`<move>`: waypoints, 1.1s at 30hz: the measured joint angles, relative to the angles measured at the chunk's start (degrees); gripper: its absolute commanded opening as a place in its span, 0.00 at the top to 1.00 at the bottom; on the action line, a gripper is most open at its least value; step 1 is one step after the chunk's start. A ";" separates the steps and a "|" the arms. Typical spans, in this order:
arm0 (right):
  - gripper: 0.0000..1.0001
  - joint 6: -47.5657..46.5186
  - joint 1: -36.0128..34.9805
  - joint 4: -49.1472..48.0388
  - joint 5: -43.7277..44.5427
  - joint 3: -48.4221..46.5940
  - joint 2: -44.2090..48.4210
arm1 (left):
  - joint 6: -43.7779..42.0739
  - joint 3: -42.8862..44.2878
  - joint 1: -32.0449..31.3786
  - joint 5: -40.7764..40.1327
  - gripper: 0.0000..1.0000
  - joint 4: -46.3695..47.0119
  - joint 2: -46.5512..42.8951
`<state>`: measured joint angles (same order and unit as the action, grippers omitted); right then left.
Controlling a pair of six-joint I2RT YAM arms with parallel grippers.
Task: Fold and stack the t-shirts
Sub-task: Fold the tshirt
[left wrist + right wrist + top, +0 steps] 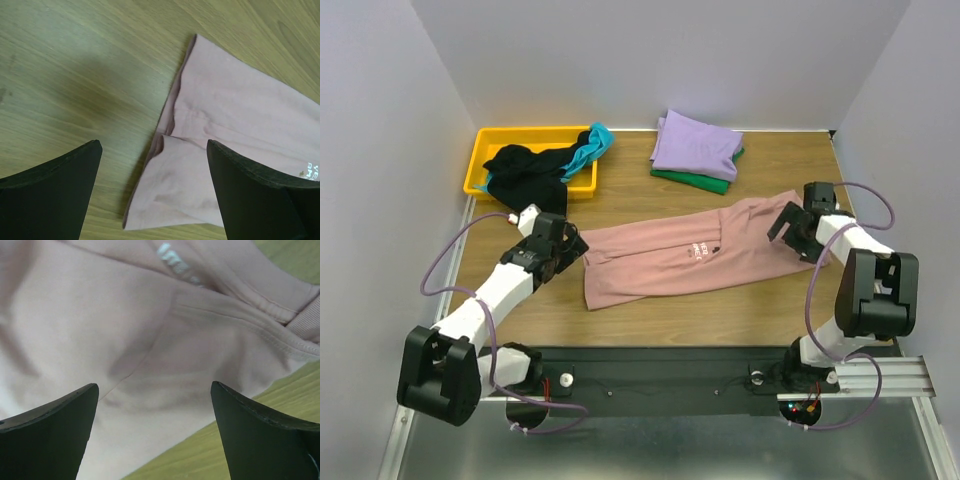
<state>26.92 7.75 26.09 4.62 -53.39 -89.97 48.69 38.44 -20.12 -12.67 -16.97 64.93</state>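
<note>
A dusty-pink t-shirt (690,252) lies folded lengthwise into a long strip across the middle of the table, white text showing near its centre. My left gripper (570,250) is open and empty just above its left end, which covers only the right part of the left wrist view (200,150). My right gripper (790,228) is open and empty over its right end (150,340). A folded lavender t-shirt (695,145) lies on a folded green one (692,180) at the back. A black t-shirt (525,170) and a teal one (592,148) lie in and over a yellow bin.
The yellow plastic bin (480,160) stands at the back left corner. Grey walls close in the table on three sides. The arm bases and a metal rail (880,375) sit along the near edge.
</note>
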 measured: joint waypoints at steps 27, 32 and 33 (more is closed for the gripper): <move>0.00 -0.57 -77.85 3.37 16.90 -30.18 -21.57 | -10.62 2.84 7.61 17.55 0.45 20.65 21.75; 0.00 5.75 -70.03 3.52 19.19 -20.57 -10.91 | -10.82 2.84 7.61 19.39 0.84 22.84 24.37; 0.00 6.84 -67.19 3.48 19.37 -18.67 -8.35 | -10.84 2.91 7.69 19.82 0.94 23.65 24.90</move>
<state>33.76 -59.44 29.56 23.99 -72.05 -98.32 37.85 41.34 -12.43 7.16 6.68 89.82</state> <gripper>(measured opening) 0.998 0.327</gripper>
